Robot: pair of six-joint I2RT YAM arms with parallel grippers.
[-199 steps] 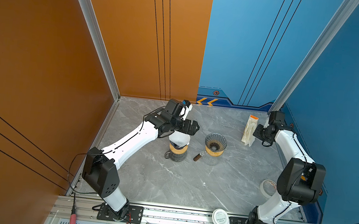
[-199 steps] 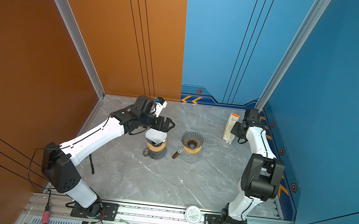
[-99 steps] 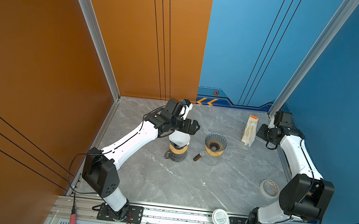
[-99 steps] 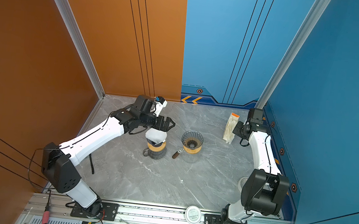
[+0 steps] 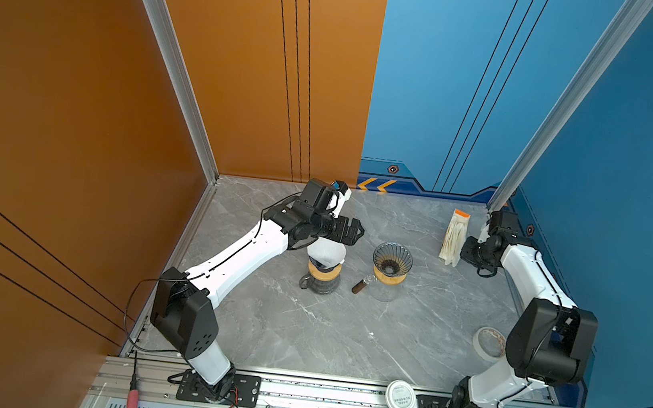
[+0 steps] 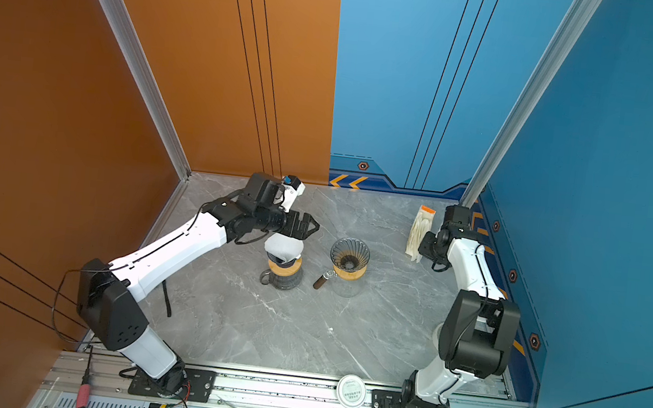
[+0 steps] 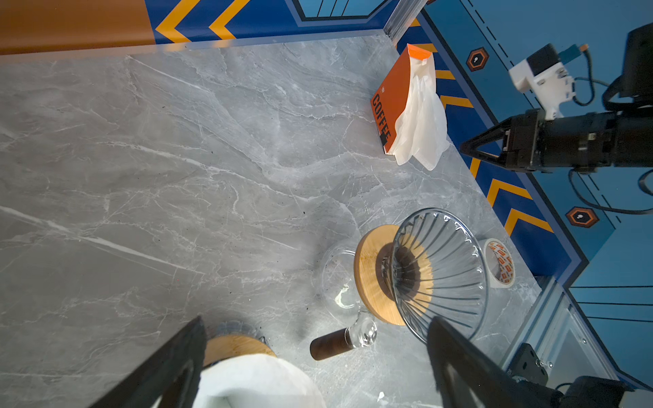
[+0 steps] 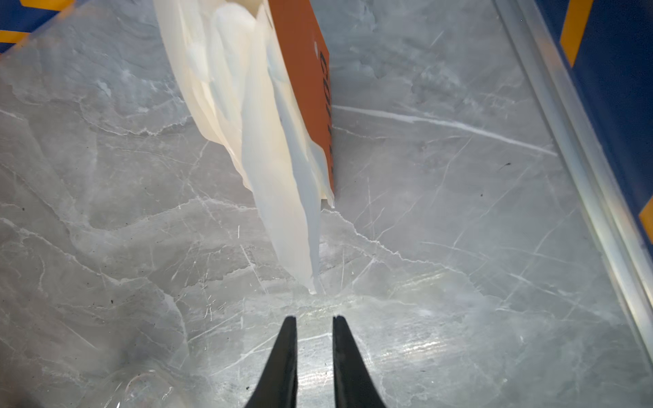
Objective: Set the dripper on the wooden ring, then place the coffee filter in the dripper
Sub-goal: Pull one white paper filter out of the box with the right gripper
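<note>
The right wrist view shows my right claw (image 8: 313,318) barely parted, empty, near white paper coffee filters (image 8: 247,106) | left claw (image 7: 315,319) wide, empty

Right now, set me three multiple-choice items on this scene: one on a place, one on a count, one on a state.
1. Where does the orange filter pack stand?
A. front left
B. back right, near the corner
C. dead centre

2. How many drippers stand here?
A. one
B. two
C. three

3. How is the right tool?
A. shut on a filter
B. shut on the pack
C. open a little, holding nothing

Answers:
1 B: in both top views the pack stands by the back right corner.
2 B: there is a lined dripper and a bare dripper.
3 C: a narrow gap shows between its tips, and the filters lie ahead of them.
</note>
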